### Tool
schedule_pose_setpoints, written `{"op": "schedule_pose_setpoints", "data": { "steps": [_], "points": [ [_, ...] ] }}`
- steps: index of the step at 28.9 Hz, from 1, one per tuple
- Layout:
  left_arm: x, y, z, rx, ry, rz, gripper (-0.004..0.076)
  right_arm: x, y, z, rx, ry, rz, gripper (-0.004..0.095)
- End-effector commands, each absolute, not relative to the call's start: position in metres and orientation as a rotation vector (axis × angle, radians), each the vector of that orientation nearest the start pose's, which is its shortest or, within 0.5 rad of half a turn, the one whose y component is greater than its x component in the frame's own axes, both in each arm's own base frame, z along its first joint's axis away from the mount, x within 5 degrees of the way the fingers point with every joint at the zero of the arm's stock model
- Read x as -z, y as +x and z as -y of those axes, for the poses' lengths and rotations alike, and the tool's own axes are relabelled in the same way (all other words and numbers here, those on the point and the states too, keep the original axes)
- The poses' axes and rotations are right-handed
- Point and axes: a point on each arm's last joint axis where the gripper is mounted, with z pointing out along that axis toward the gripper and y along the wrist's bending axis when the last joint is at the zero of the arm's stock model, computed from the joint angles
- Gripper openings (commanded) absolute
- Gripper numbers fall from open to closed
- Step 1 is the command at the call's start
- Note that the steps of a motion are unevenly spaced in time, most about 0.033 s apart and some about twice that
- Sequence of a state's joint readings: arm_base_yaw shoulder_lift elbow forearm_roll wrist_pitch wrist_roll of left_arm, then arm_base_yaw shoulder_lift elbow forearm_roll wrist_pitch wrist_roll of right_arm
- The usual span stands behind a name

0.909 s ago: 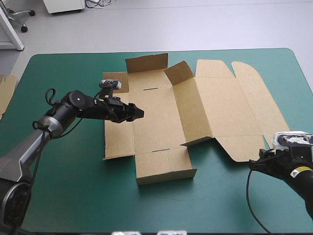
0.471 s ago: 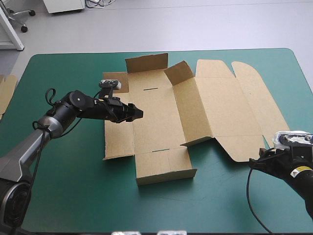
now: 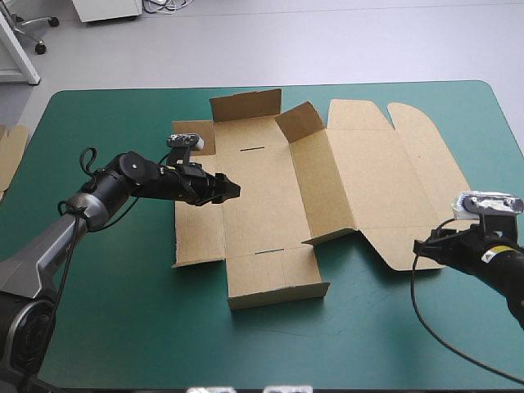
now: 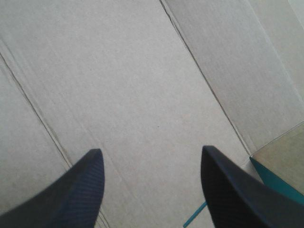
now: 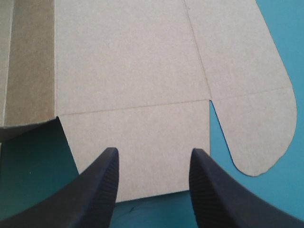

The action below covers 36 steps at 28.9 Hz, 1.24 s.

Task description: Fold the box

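Brown board is lying from the table's [image 3: 123,327] middle toward its far-right corner: the box [image 3: 262,196], with some walls standing and its lid flat. The left gripper [image 3: 228,189] is hovering over the box's base, fingers wide apart. The right gripper [image 3: 424,246], only partly open, is pointing at the lid flap's near edge. For a clean fold, the right probably needs 1 finger under that edge, squarely, while the left pins the base. Counting: 1 box, 2 grippers, 1 strip of spare board [image 3: 10,151] at the left edge.
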<state>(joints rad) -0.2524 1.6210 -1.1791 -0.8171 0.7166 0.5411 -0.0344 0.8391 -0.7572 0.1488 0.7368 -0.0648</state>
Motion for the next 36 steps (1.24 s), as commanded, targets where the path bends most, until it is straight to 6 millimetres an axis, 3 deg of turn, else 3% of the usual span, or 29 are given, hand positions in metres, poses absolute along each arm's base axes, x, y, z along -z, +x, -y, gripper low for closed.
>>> {"op": "schedule_pose_setpoints", "data": {
  "steps": [1, 8, 16, 19, 23, 27, 31, 36],
  "points": [
    [-0.3, 0.321, 0.131, 0.827, 0.331, -2.356, 0.0433, -0.349, 0.178, -0.002, -0.124, 0.055, -2.216, 0.0444],
    [-0.296, 0.321, 0.127, 0.749, 0.372, -2.38, 0.0433, -0.364, 0.217, -0.002, -0.129, 0.008, -2.282, 0.0444],
    [-0.299, 0.331, 0.113, 0.613, 0.256, -2.364, 0.0433, -0.369, 0.236, -0.005, -0.171, -0.029, -2.28, 0.0444],
    [-0.308, 0.339, 0.094, 0.642, 0.15, -2.349, 0.0433, -0.368, 0.238, -0.006, -0.186, -0.05, -2.283, 0.0444],
    [-0.312, 0.343, 0.05, 0.749, 0.02, -2.36, 0.0433, -0.368, 0.238, -0.006, -0.172, -0.059, -2.282, 0.0444],
    [-0.312, 0.338, 0.012, 0.806, -0.044, -2.361, 0.0433, -0.368, 0.238, -0.006, -0.171, -0.058, -2.278, 0.0444],
    [-0.311, 0.322, -0.021, 0.739, -0.128, -2.339, 0.0433, -0.368, 0.238, -0.005, -0.166, -0.061, -2.279, 0.0444],
    [-0.304, 0.293, -0.021, 0.66, -0.18, -2.302, 0.0433, -0.368, 0.238, -0.005, -0.148, -0.067, -2.279, 0.0444]
  ]
}}
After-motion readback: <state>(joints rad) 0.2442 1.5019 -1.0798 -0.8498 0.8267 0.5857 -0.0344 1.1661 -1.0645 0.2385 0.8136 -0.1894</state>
